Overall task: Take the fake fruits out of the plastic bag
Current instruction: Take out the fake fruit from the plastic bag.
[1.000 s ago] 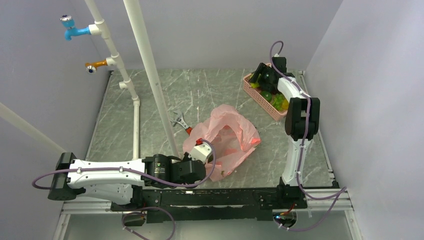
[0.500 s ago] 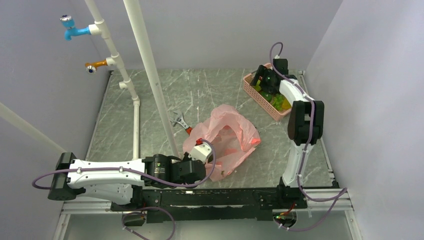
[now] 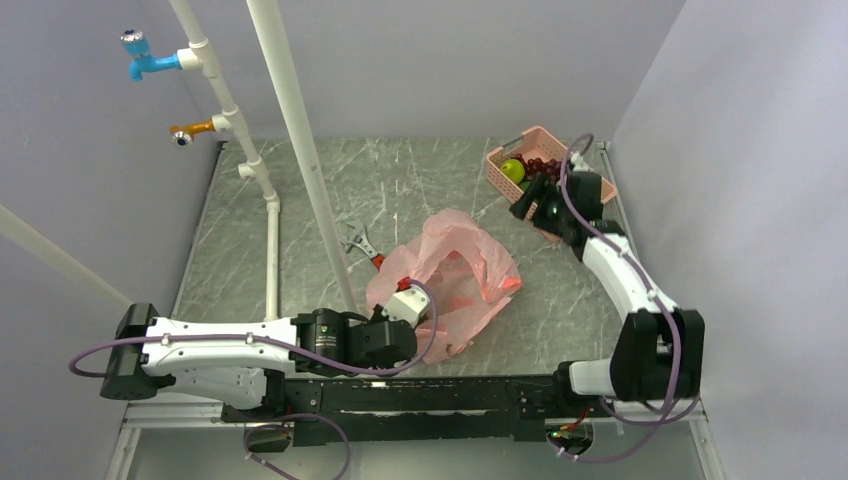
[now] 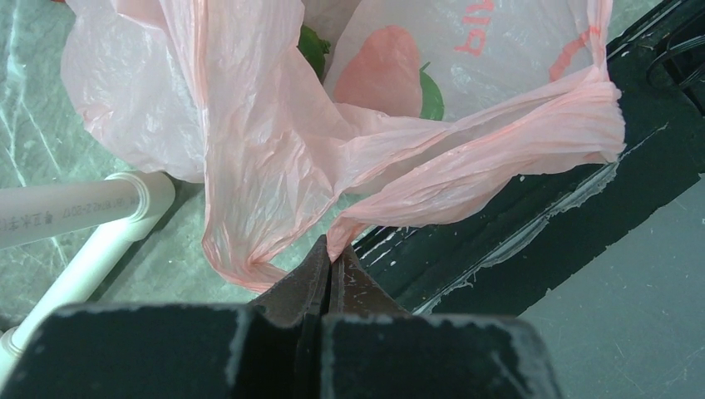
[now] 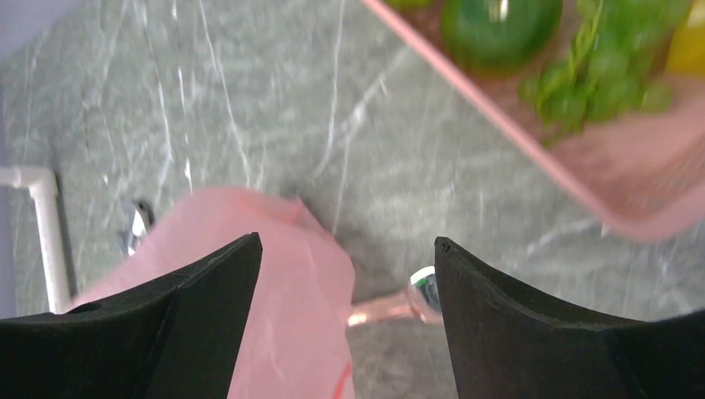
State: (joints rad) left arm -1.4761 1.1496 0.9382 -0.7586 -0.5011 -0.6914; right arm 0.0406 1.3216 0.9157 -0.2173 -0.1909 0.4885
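Observation:
The pink plastic bag point(image 3: 455, 265) lies open in the middle of the table. My left gripper point(image 3: 428, 322) is shut on the bag's near edge; in the left wrist view the fingertips point(image 4: 330, 258) pinch a twisted strip of the bag point(image 4: 274, 125). A dark green shape point(image 4: 312, 48) shows inside the bag; I cannot tell if it is fruit or print. My right gripper point(image 3: 524, 200) is open and empty between the basket and the bag point(image 5: 274, 307). Round green fruit point(image 5: 499, 23), light green grapes point(image 5: 607, 83) and a yellow fruit point(image 5: 688, 50) lie in the basket. Dark grapes point(image 3: 543, 163) also show there.
The rigid pink basket point(image 3: 497, 178) stands at the back right, its rim point(image 5: 515, 137) in the right wrist view. A red-handled wrench point(image 3: 362, 245) lies left of the bag. White pipes point(image 3: 300, 150) stand at the left. A black rail point(image 4: 532, 216) runs along the near edge.
My right arm has drawn back from over the basket toward the bag, uncovering the fruits in it. My left gripper has kept its hold on the bag and barely moved.

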